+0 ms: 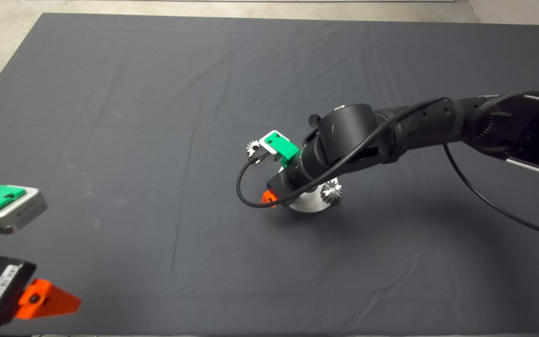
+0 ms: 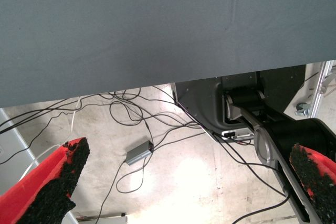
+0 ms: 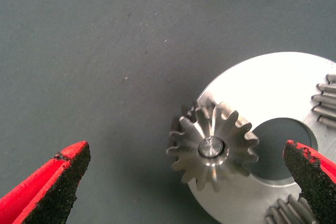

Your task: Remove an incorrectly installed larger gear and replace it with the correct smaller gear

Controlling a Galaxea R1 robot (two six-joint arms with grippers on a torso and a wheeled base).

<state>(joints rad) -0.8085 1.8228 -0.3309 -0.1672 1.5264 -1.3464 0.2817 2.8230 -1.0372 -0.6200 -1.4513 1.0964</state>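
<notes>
**Hovering over the big gear**

Looking down the right wrist cam, the right gripper (image 3: 186, 182) hangs wide open and empty, the larger gear (image 3: 212, 148) sitting on its pin on the silver disc (image 3: 273, 90), between the fingers but nearer one. Left gripper (image 1: 40, 299) parked, open too.

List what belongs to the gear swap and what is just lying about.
Job: larger gear on the disc's pin; smaller gear on the mat; silver disc with the slanted-tooth gears on it; open right pincer above it.
Lying about: parked left pincer; floor cables.
</notes>
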